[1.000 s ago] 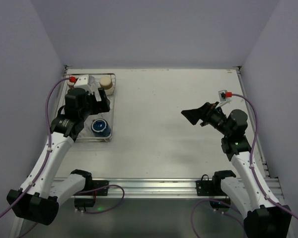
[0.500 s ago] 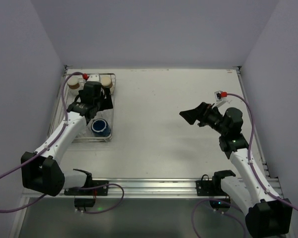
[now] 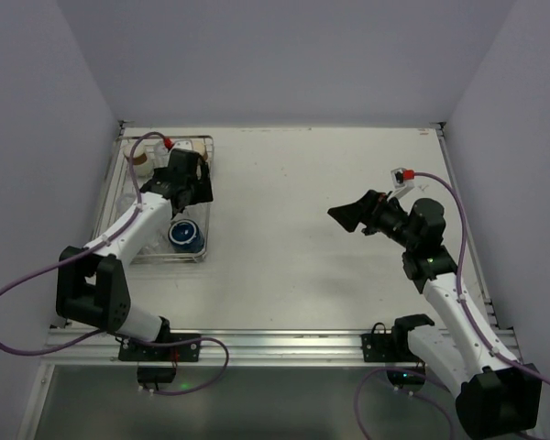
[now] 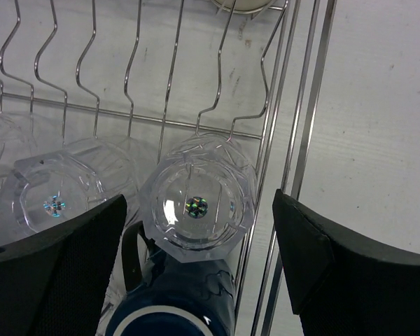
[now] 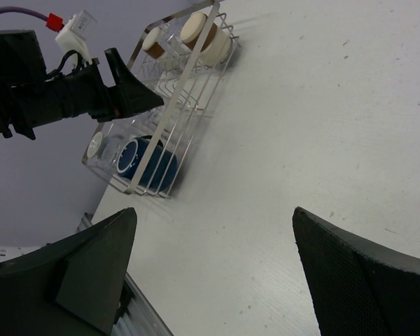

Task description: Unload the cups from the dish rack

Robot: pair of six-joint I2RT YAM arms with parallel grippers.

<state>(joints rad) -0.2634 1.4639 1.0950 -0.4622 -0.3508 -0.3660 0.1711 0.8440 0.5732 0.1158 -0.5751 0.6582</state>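
The silver wire dish rack (image 3: 134, 240) stands at the table's far left. Inside it, the left wrist view shows a clear ridged cup (image 4: 198, 208) bottom-up by the rack's right side, another clear cup (image 4: 54, 203) beside it, and a dark navy mug (image 4: 173, 308) just nearer. My left gripper (image 4: 199, 210) hovers open over them, its fingers (image 4: 70, 273) well clear of the clear cup on both sides. Tan cups (image 5: 204, 33) sit at the rack's far end. My right gripper (image 3: 346, 215) hangs open and empty above the table, right of centre.
The rack's upright wire prongs (image 4: 169, 77) rise just beyond the clear cups, and its double side rail (image 4: 302, 133) runs between my left fingers. Bare white table (image 3: 293, 229) lies between rack and right arm. Grey walls close in on three sides.
My left arm has stretched out over the rack, its gripper sinking lower toward the cups. The right gripper has drifted slightly left.
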